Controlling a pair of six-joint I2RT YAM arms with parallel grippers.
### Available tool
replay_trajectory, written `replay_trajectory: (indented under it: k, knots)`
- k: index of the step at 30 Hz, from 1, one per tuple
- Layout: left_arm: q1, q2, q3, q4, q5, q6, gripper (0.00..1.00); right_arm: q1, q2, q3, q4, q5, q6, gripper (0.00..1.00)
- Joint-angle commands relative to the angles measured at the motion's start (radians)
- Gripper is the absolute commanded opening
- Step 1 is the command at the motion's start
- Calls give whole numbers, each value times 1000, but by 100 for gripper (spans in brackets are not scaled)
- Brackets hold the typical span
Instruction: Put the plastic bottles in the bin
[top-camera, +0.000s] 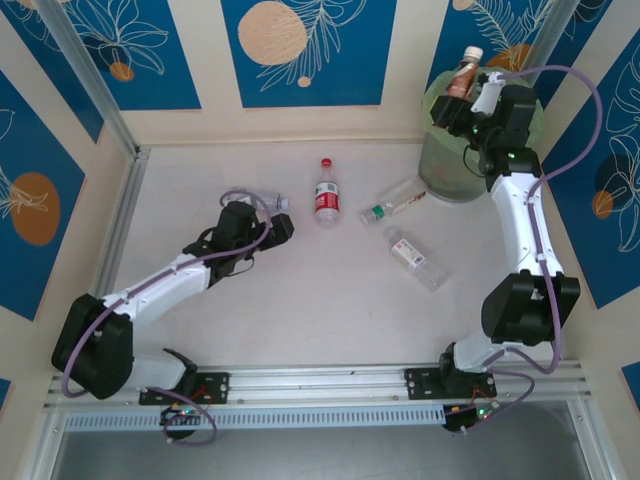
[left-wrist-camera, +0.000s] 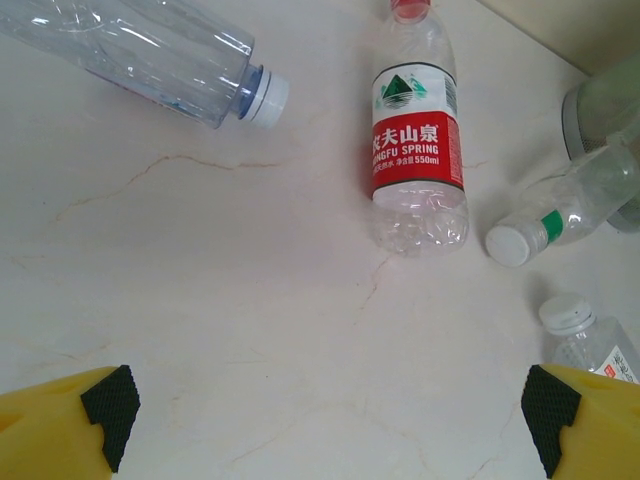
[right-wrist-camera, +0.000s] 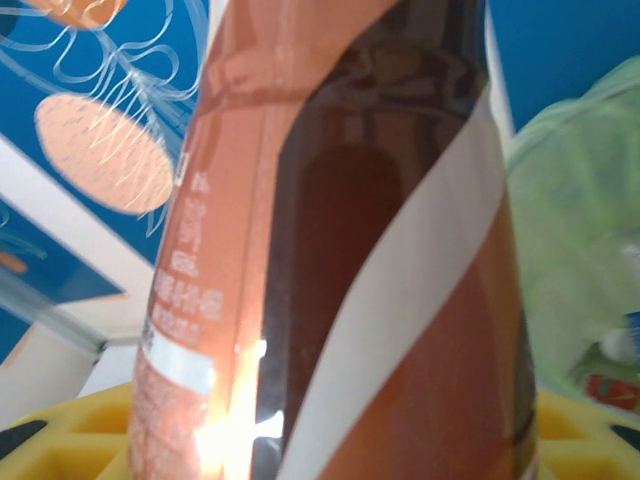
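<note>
Left tool is hanging low over the table, jaws spread wide and gripping nothing. Bare tabletop is showing between its black pads.

Four bottles are lying on their sides on the table:
- Nearest the arms, right of centre, the small-label clear bottle is lying with its white cap pointing far-left.
- Just past the left tool, the crumpled clear bottle is lying clear of the fingers.
- Mid-table, the red-label bottle is lying with its red cap pointing at the far wall.
- Right of it, the green-band bottle is lying with its white cap pointing away from the bin and its base near the bin's foot. Can't tell if it's touching.

In the far right corner the bin is standing, lined with a light-green bag. Right tool is hovering over the bin's mouth, jaws clamping the brown-label bottle, roughly upright with its cap up.
</note>
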Motion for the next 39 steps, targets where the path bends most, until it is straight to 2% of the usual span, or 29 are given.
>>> replay_trajectory:
  k: [1,7,16,25,31,39]
  knots:
    - [6,18,30,17,27,-11,100,-50,26,67,-1,49,-12,48]
    - [6,39,29,29,44,-25,100,-107,78,87,78,53,44,49]
    - [6,67,38,28,46,-31,100,-130,133,73,183,266,-44,48]
    - [6,129,54,67,95,-69,100,-134,226,160,151,400,-234,49]
    - [5,134,52,68,94,-70,100,-116,273,201,115,442,-336,50]
    - [6,116,48,51,78,-60,100,-62,325,233,147,633,-495,62]
